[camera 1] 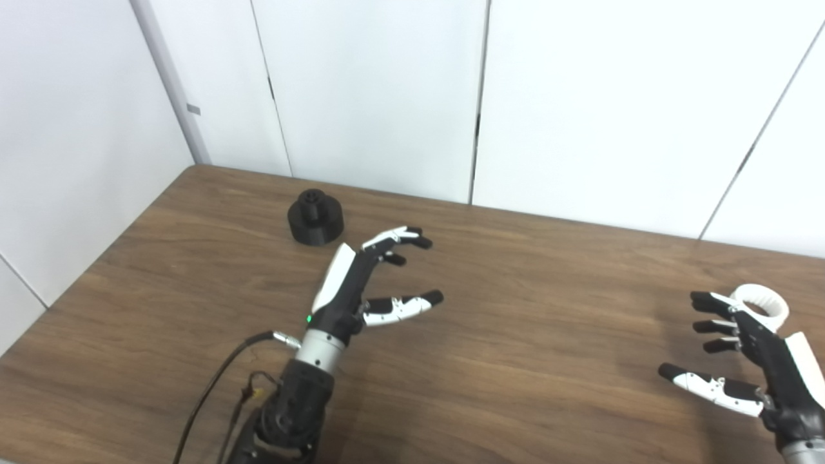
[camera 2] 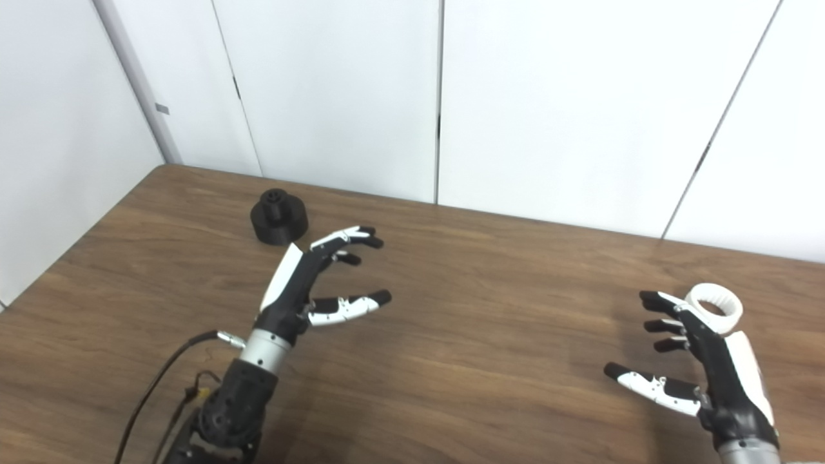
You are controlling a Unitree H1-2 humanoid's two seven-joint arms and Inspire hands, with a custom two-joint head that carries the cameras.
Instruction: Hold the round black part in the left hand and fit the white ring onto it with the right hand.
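Right hand (camera 2: 715, 367): fingers spread, released, holding nothing; its wrist is cut off by the frame edge. White ring (camera 2: 714, 308): smooth, thick, lying flat on the counter (camera 2: 490, 348) just behind those fingers, partly hidden. Left hand (camera 1: 361, 283): fingers apart, empty, above the counter. Round black part (camera 1: 315, 218): stepped disc with a central hub, standing farther back, just beyond the left hand.

Lighting was bright, even and diffuse; shadows beneath both hands on the table (camera 1: 528, 335) were soft; focus slightly soft; no glare.
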